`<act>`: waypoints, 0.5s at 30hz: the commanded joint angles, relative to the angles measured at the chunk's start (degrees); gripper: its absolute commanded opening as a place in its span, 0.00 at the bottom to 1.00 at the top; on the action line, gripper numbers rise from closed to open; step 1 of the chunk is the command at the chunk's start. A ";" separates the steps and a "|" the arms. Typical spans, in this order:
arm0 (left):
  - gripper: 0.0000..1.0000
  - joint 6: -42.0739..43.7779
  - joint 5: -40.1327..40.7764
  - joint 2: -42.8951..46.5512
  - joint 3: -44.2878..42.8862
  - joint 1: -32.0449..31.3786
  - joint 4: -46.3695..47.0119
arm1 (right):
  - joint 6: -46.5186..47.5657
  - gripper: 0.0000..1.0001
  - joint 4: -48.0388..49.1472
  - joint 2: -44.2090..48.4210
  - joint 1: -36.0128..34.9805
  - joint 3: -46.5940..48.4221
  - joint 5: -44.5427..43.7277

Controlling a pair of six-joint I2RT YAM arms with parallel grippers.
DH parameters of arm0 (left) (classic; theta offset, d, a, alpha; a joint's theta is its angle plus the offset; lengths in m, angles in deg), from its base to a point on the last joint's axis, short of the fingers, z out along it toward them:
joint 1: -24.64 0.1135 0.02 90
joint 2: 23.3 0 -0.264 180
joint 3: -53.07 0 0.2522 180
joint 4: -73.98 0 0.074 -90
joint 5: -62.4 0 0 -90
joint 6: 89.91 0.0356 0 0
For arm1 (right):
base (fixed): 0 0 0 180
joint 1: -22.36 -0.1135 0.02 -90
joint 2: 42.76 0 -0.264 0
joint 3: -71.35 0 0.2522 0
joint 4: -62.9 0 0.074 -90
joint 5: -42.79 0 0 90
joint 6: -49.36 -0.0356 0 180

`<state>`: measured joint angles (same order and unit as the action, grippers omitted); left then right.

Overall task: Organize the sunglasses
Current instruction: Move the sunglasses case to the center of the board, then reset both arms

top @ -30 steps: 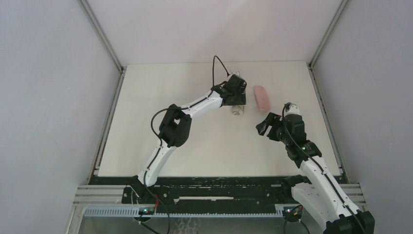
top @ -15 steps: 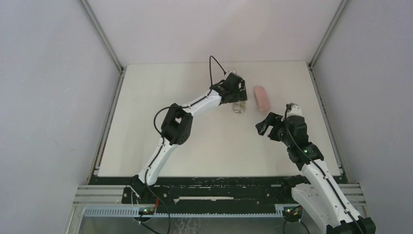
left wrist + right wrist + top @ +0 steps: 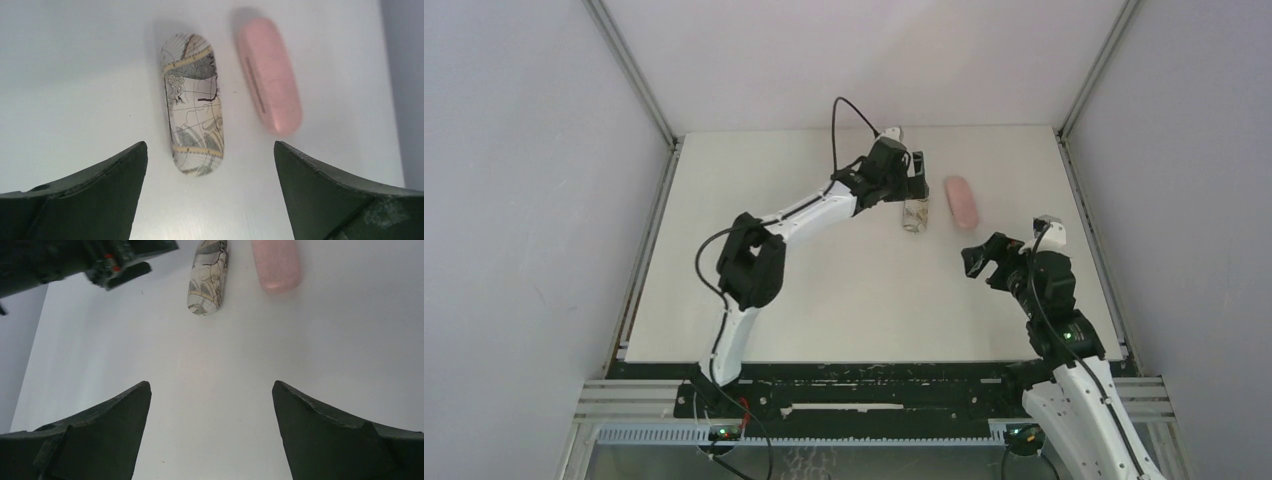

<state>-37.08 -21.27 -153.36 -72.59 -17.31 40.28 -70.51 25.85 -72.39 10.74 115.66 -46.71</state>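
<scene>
In the right wrist view the top edge cuts off the far ends of the map-printed case (image 3: 207, 277) and the pink case (image 3: 276, 262) at 12 o'clock, and the left arm (image 3: 50, 260) at 10 o'clock. Both cases are closed, so their insides are hidden. Each wrist view crops its own jaws at 6 o'clock. Overhead, the right arm (image 3: 1079, 400) runs off at 5 o'clock.

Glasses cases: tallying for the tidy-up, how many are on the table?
2: a map-printed case in the far middle, a pink case just right of it, not touching. None seems hidden.

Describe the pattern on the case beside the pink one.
The case bears a cream-and-grey vintage map print; clearest in the left wrist view.
</scene>
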 commanded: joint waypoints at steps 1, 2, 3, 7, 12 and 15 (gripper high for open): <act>1.00 6.54 2.06 15.08 7.24 -1.03 5.93 | 2.98 0.91 -1.33 1.85 0.37 3.82 -3.50; 1.00 7.78 2.87 17.48 9.25 -1.30 6.15 | 3.58 0.92 -1.85 2.27 0.44 4.31 -3.36; 1.00 8.93 3.66 20.18 11.66 -1.55 6.33 | 3.97 0.92 -2.45 2.72 0.45 4.79 -3.27; 1.00 12.46 8.02 34.74 24.74 -2.32 9.77 | 6.91 0.96 -4.05 5.66 0.45 6.83 -1.02; 1.00 15.34 16.16 55.25 42.17 -3.62 15.18 | 10.58 1.00 -3.65 10.14 0.45 7.73 5.33; 1.00 14.55 21.41 65.86 51.65 -3.66 12.17 | 12.76 1.00 -3.47 13.34 0.37 7.69 8.23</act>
<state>-24.66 -9.25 -98.46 -30.14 -20.81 51.67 -62.62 21.46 -62.27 10.83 121.41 -43.59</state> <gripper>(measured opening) 0.996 0.997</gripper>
